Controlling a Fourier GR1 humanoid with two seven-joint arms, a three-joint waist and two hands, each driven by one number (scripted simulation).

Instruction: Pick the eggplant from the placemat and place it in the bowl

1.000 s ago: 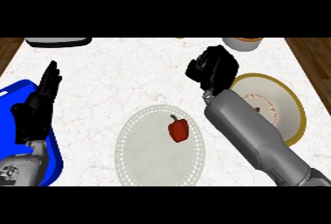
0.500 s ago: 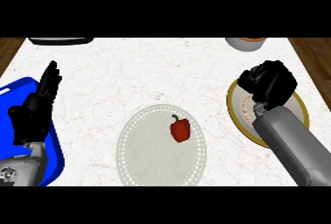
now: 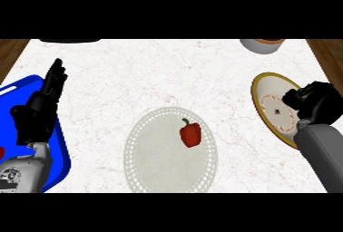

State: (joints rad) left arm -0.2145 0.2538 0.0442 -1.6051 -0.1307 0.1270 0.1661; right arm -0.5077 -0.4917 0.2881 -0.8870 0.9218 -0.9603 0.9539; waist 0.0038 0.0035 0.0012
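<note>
Right hand (image 3: 316,103) curled shut over the bowl (image 3: 267,93); red pepper (image 3: 190,133) on placemat (image 3: 149,158); left hand (image 3: 40,108) open

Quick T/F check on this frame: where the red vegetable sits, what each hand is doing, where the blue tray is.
1. The red pepper lies on the white placemat. True.
2. The right hand holds the pepper. False: its fingers are curled but the pepper lies apart on the placemat; the hand is over the yellow-rimmed plate.
3. The left hand is open, fingers up, at the view's left. True.
4. The blue tray is at the counter's right edge. False: it is at the left edge, under the left forearm.
5. An eggplant lies on the placemat. False: only a red pepper is there.
</note>
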